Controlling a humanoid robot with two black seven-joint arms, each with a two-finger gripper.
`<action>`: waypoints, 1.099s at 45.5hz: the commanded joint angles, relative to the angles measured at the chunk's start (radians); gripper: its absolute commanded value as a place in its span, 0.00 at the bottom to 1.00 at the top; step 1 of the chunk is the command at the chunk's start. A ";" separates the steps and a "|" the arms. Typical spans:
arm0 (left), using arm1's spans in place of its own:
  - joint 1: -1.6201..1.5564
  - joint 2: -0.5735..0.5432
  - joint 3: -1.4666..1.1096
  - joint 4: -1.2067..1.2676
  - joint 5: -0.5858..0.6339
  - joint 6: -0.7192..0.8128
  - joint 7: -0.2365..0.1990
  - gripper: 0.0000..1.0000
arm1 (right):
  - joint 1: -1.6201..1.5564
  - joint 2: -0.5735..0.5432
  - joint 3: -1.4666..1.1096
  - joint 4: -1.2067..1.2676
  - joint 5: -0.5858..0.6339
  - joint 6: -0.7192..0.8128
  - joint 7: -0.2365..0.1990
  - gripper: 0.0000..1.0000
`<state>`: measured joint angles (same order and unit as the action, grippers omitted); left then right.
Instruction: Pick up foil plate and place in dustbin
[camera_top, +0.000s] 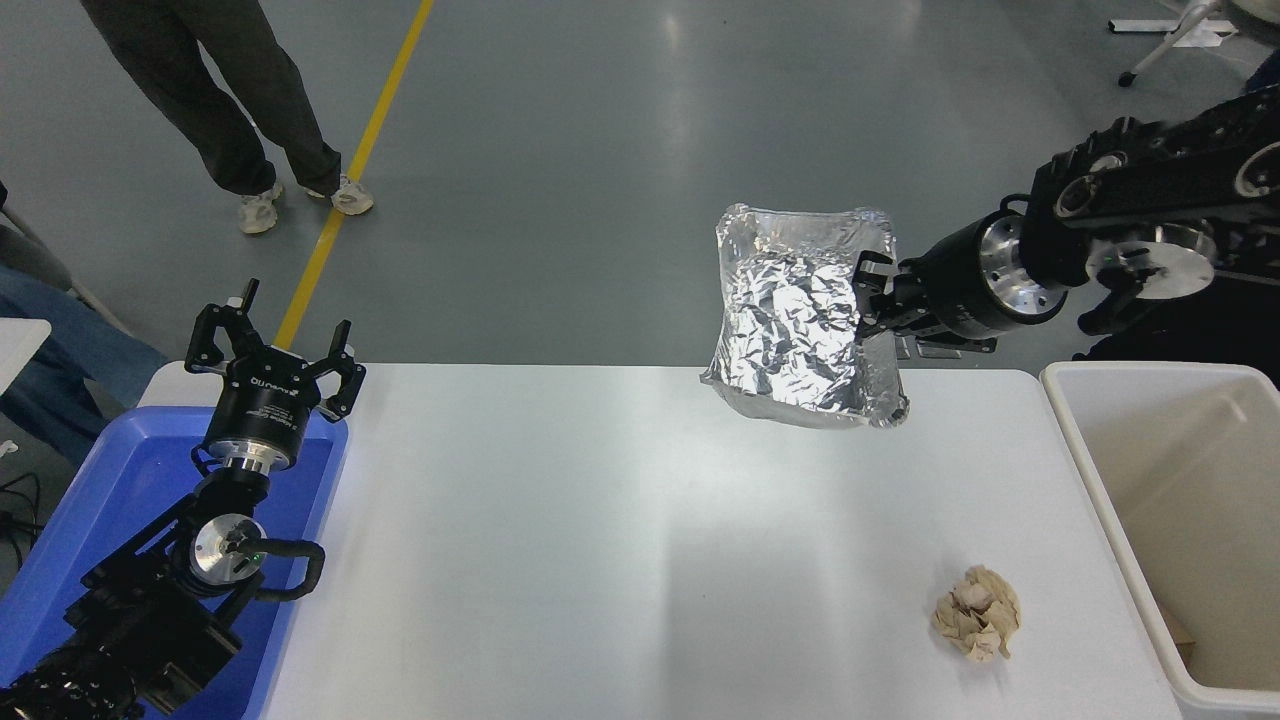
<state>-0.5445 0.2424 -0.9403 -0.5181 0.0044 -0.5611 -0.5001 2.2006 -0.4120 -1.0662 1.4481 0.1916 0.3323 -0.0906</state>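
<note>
Right pincer (868, 300) grips foil plate (795, 320) aloft; dustbin (1075, 430) rightward.

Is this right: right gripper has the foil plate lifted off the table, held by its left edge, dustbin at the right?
Not quite. The right gripper holds the foil plate by its right edge, not its left; the head view shows this. The rest stands: the plate is lifted off the table, and the dustbin is at the right.

Right end effector (868, 298) grips foil plate (795, 320) aloft over table (560, 520); dustbin (1075, 420) at right.
</note>
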 joint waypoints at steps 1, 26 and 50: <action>0.000 0.000 0.000 0.000 0.000 0.001 0.000 0.98 | 0.090 -0.044 -0.021 0.006 0.000 0.065 0.000 0.00; 0.000 0.000 -0.002 0.001 0.000 0.001 0.000 0.98 | 0.036 -0.096 -0.049 0.000 -0.004 0.056 -0.001 0.00; 0.000 0.000 -0.002 0.000 0.000 0.000 0.000 0.98 | -0.248 -0.430 -0.124 -0.144 0.009 -0.245 -0.001 0.00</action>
<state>-0.5445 0.2424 -0.9419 -0.5177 0.0048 -0.5601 -0.5001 2.0726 -0.7072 -1.1824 1.3730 0.1913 0.1979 -0.0919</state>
